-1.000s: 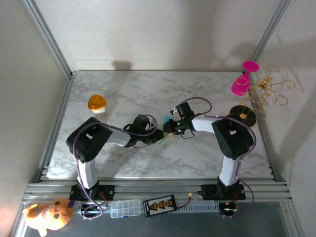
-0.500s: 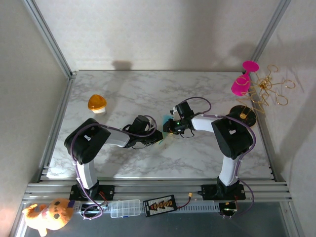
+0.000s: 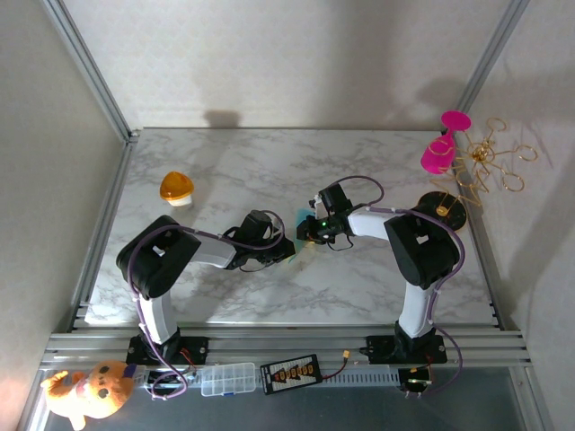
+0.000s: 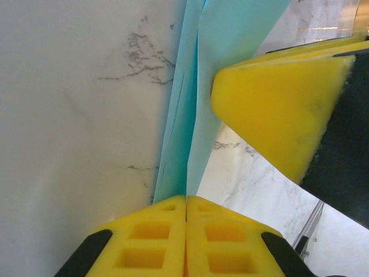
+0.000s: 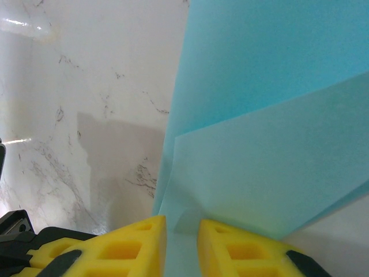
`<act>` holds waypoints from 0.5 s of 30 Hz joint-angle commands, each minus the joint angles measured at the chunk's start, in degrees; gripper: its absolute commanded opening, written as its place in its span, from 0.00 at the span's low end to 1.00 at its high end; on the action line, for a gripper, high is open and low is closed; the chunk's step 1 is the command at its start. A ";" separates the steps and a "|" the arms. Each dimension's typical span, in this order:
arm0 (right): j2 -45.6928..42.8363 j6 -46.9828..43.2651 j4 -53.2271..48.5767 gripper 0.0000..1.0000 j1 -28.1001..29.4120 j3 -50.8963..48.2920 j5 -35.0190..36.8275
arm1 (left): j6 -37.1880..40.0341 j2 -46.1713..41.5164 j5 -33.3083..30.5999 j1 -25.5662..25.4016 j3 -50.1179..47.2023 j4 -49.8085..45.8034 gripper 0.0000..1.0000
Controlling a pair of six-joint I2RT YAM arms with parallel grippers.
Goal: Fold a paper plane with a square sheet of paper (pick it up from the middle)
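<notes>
The square sheet of paper point(image 3: 302, 219), teal-blue and creased into layers, stands on edge above the marble table point(image 3: 225, 162) where both arms meet. In the left wrist view the paper point(image 4: 230, 34) rises edge-on from my left gripper point(image 4: 186, 199), whose yellow pads are pressed together on its lower edge. My left gripper point(image 3: 289, 250) comes in from the left. My right gripper point(image 3: 306, 235) faces the paper's flat side. One of its fingers point(image 4: 277, 109) touches a flap. In the right wrist view my right gripper point(image 5: 181, 226) shows a narrow gap, with the folded paper point(image 5: 271, 86) spread just past the tips.
An orange dome-shaped object point(image 3: 177, 188) sits at the table's back left. At the right edge stand a pink piece point(image 3: 438, 151), gold wire loops point(image 3: 485, 166) and a black disc point(image 3: 442, 209). Metal frame rails run along the table's sides.
The left gripper's jaws have closed fully onto the paper's edge. Both arms have barely shifted, and the right gripper's gap is unchanged.
</notes>
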 commanded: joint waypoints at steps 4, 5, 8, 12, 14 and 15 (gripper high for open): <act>4.32 -0.53 -3.79 0.25 0.22 -0.86 6.09 | 1.65 0.85 -2.61 -0.54 -1.76 -11.33 0.10; 4.32 -0.57 -3.79 0.25 0.20 -0.79 6.19 | 1.64 0.43 -2.59 -0.49 -1.81 -11.20 0.11; 4.32 -0.57 -3.85 0.25 0.20 -0.70 6.20 | 1.80 -1.27 -1.91 -0.54 -2.26 -11.15 0.14; 4.58 -0.65 -3.97 0.25 0.23 -0.48 6.12 | 2.26 -2.81 -1.38 -0.62 -3.29 -11.35 0.16; 4.67 -0.66 -3.97 0.25 0.26 -0.44 6.04 | 2.57 -2.77 -1.27 -0.61 -3.55 -11.60 0.16; 4.76 -0.66 -3.91 0.25 0.20 -0.35 6.02 | 2.65 -2.62 -1.40 -0.62 -3.66 -11.82 0.16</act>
